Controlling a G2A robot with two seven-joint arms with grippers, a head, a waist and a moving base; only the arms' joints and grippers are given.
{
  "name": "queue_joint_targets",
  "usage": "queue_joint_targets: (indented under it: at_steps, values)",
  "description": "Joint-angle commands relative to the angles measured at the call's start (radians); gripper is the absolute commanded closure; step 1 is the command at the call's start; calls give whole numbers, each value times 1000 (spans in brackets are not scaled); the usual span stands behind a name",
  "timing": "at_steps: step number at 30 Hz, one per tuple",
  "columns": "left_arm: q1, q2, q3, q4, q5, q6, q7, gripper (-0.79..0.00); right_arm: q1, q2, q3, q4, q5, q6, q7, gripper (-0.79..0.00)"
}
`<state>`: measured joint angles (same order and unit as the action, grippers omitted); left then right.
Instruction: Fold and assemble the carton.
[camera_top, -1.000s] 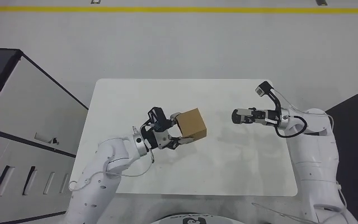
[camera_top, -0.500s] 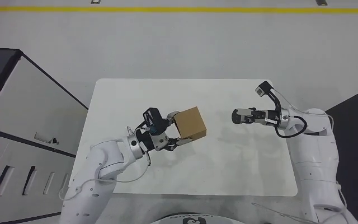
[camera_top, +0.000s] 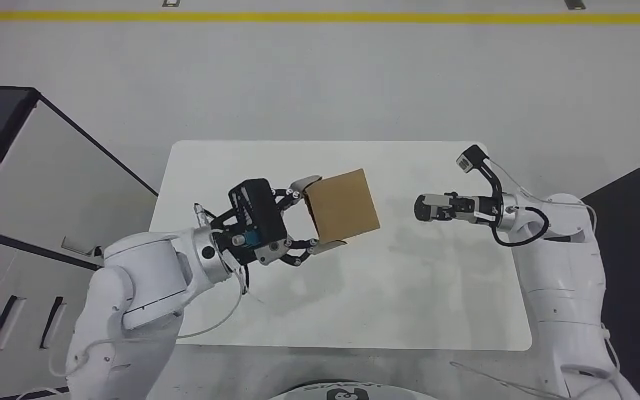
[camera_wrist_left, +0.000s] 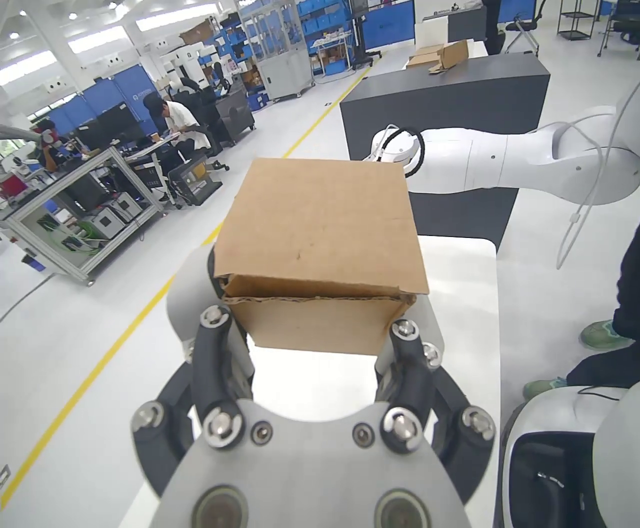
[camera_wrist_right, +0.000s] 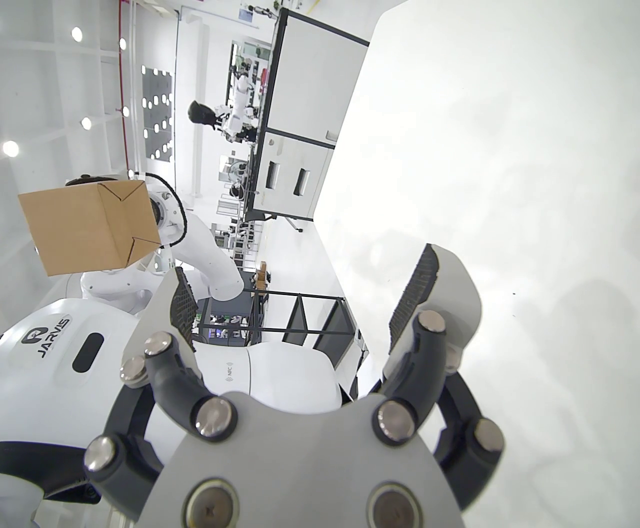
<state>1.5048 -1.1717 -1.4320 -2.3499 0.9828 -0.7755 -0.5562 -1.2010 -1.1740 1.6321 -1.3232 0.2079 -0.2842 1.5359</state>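
The carton (camera_top: 343, 204) is a brown cardboard box, folded into a cube and held tilted above the white table (camera_top: 400, 300). My left gripper (camera_top: 309, 215) is shut on it, one finger on each of two opposite sides. The left wrist view shows the carton (camera_wrist_left: 320, 250) close up between the fingers (camera_wrist_left: 202, 280), its near flap edges slightly open and ragged. My right gripper (camera_top: 420, 208) stands open over the table's right part, well apart from the box, with nothing between its fingers (camera_wrist_right: 425, 285). Its wrist view has the carton (camera_wrist_right: 90, 227) farther off.
A grey cabinet (camera_top: 50, 200) stands off the table's left side. The table's surface (camera_wrist_right: 500, 150) is bare white around both arms. A person's legs and shoes (camera_wrist_left: 605, 330) stand to the right of the table in the left wrist view.
My left arm has lifted the carton off the table and tilted it, drawing back to the left. The right arm has stayed still.
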Motion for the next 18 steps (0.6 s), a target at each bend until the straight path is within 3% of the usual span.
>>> queue_joint_targets:
  at_steps: [1, 13, 18]
  values:
    - [0, 0, 0, 0, 0, 0, 0, 0, 0, 0, 0, 0, 0, 0, 0, -785]
    - [0, 0, -2, 0, 1, 11, 9, 0, 0, 0, 0, 0, 0, 0, 0, -785]
    - [-46, 9, -42, 0, 3, -28, 33, 0, 0, 0, 0, 0, 0, 0, 0, -785]
